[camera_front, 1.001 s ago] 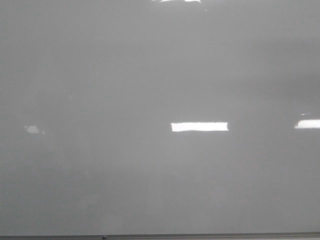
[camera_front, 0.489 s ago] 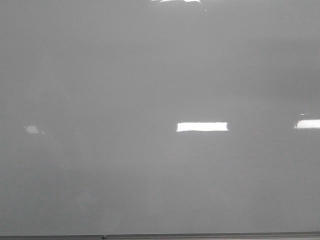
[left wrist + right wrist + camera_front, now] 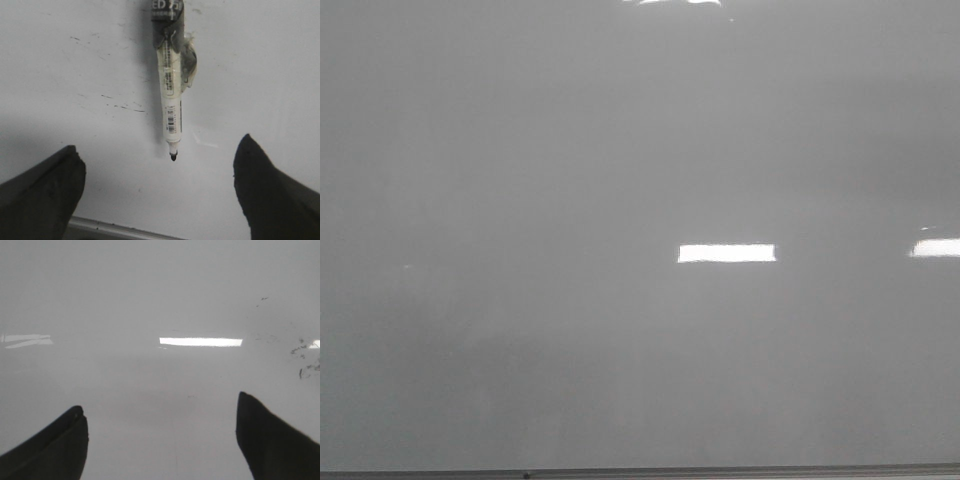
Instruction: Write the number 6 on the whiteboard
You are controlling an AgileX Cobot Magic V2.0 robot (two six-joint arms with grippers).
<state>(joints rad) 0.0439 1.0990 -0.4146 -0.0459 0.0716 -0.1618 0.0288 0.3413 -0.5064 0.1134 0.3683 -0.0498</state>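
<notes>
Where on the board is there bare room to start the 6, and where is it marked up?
The whiteboard is unmarked across the whole front view, down to its frame edge; only glare patches show. In the left wrist view, faint old smudges sit beside the marker. The right wrist view shows specks toward one side.

Left tool [image 3: 159, 187]: two matte black tapered fingers [image 3: 42, 195], rounded tips. Right tool [image 3: 161, 432]: same black wedge-shaped fingers [image 3: 272, 440].

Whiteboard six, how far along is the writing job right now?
Nothing looks written yet: the whiteboard shows only glare in the front view and faint old smudges in the wrist views, no number 6. The marker lies uncapped on the board ahead of the left gripper, whose jaws stand wide apart and empty. The right gripper is open too. Grasping and writing remain.
</notes>
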